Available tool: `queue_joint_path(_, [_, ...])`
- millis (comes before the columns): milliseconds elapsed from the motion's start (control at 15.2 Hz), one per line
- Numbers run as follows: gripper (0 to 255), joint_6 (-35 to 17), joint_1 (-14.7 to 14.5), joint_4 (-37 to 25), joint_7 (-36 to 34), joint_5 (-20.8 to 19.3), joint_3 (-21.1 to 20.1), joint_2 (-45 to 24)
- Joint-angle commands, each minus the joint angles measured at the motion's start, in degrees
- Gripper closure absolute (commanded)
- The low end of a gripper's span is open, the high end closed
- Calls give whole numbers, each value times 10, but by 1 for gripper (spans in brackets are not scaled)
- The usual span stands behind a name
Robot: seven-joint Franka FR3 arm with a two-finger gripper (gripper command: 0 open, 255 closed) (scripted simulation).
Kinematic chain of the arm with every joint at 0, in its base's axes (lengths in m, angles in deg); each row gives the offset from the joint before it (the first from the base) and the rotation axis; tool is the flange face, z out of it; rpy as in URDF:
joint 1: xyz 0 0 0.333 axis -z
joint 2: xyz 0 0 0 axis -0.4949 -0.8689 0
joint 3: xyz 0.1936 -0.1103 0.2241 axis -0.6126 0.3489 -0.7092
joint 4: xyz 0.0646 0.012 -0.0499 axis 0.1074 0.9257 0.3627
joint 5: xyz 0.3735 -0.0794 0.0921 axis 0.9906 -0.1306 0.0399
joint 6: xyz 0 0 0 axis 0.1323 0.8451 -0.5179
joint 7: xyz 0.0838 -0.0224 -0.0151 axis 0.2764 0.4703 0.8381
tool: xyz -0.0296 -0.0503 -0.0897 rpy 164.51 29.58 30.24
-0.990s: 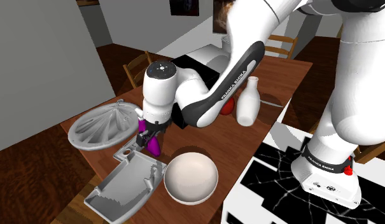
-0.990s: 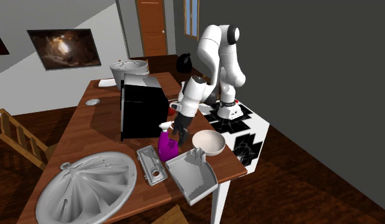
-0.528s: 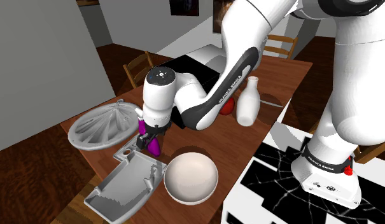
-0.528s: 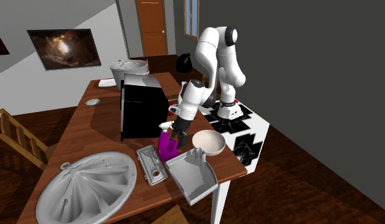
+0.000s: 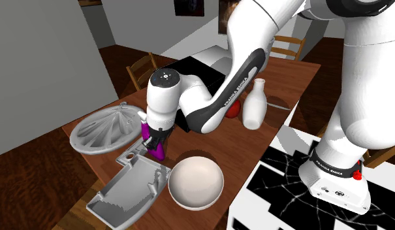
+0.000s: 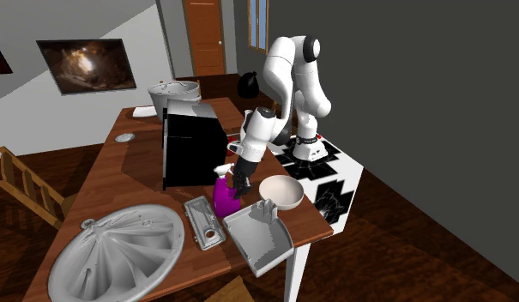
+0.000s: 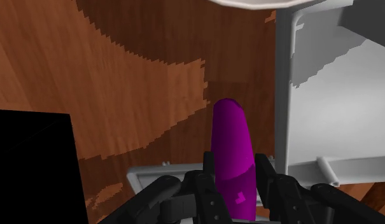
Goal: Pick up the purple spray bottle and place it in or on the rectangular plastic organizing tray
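Item: gripper point(image 7: 237, 191). Fingers part-closed, clamped on purple spray bottle point(image 7: 231, 143).
Bottle: upright, over wood table point(image 7: 121, 95), just beside slim grey rect. tray point(image 6: 204, 223).
Adj.: grey walled rack point(image 6: 259, 236), white bowl point(image 6: 280, 190).
Beyond: black box point(image 6: 190, 150), ribbed grey dish point(image 6: 120, 249).

White Franka arm point(image 5: 369, 85) of rounded, glossy links with dark joints. Black bands point(image 5: 238, 85) lettered FRANKA EMIKA mark forearm and base, where a small red button point(image 5: 357, 174) sits. All-black gripper point(image 5: 155, 145).
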State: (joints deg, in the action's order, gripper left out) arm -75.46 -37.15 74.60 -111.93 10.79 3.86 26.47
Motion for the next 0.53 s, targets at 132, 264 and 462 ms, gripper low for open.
queue_joint_path(132, [255,0,0,0,0,0,0,0])
queue_joint_path(264, [255,0,0,0,0,0,0,0])
queue_joint_path(462, [255,13,9,0,22,26,-13,17])
